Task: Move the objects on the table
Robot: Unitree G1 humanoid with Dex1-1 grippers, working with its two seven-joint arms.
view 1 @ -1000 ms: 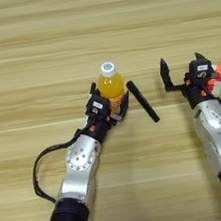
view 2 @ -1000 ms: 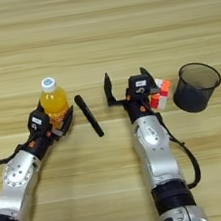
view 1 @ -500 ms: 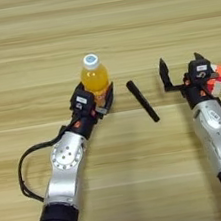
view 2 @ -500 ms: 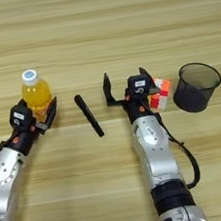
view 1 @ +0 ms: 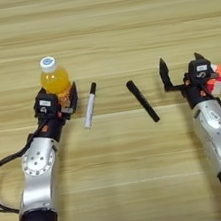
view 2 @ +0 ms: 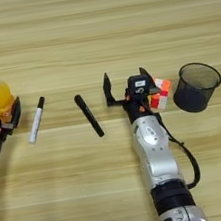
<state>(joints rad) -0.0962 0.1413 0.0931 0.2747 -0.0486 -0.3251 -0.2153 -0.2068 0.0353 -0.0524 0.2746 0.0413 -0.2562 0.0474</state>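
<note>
Left gripper [view 1: 60, 97] clenched around the orange-juice bottle [view 1: 54, 81], upright at left of frame above the table [view 1: 99, 28]. White marker [view 1: 89, 106] lies just beside its right finger; a sideways shift could knock it rolling. Right gripper [view 2: 126, 84] released, fingers spread, puzzle cube [view 2: 159, 94] right behind it, mesh cup [view 2: 196, 88] further right. Black marker [view 2: 89, 115] at centre. Bottle is top-heavy, so it may tip when let go

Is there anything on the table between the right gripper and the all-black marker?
Nothing visible. The right gripper, fingers open, sits just right of the all-black marker, with only bare table between them. The puzzle cube and black mesh cup lie on its other side.
</note>
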